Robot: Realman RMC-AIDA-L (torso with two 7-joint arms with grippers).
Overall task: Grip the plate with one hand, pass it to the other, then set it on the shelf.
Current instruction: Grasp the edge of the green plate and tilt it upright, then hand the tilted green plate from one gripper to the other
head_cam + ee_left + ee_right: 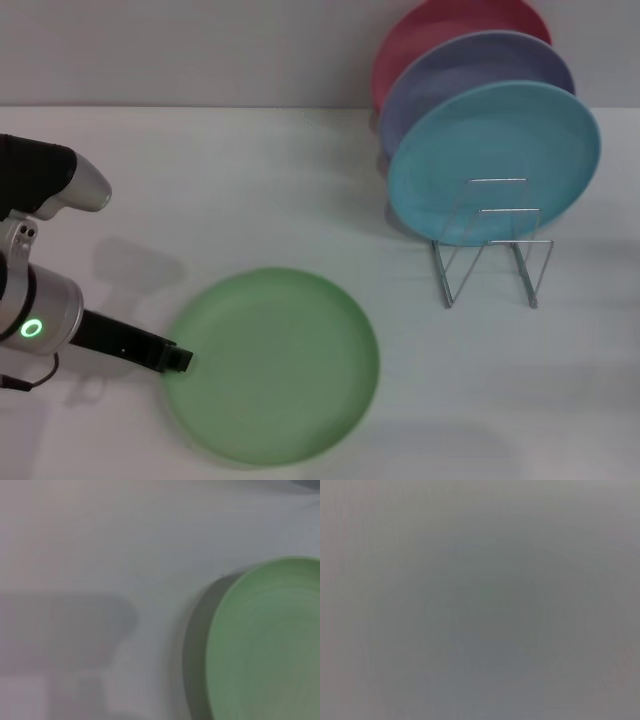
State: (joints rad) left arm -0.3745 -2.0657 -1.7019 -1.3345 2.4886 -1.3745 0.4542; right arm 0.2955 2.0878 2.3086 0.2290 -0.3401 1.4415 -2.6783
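Note:
The light green plate [272,365] lies flat on the white table at the front centre. It also shows in the left wrist view [265,645]. My left gripper [178,358], slim and black on a silver-grey arm with a green ring light, sits at the plate's left rim. The wire shelf [492,255] stands at the right, with empty loops at its front. My right gripper is out of view, and the right wrist view shows only plain grey.
A turquoise plate [495,160], a lavender plate [470,70] and a red plate [440,30] stand upright in the rack at the back right. White table surface [250,190] lies between the green plate and the rack.

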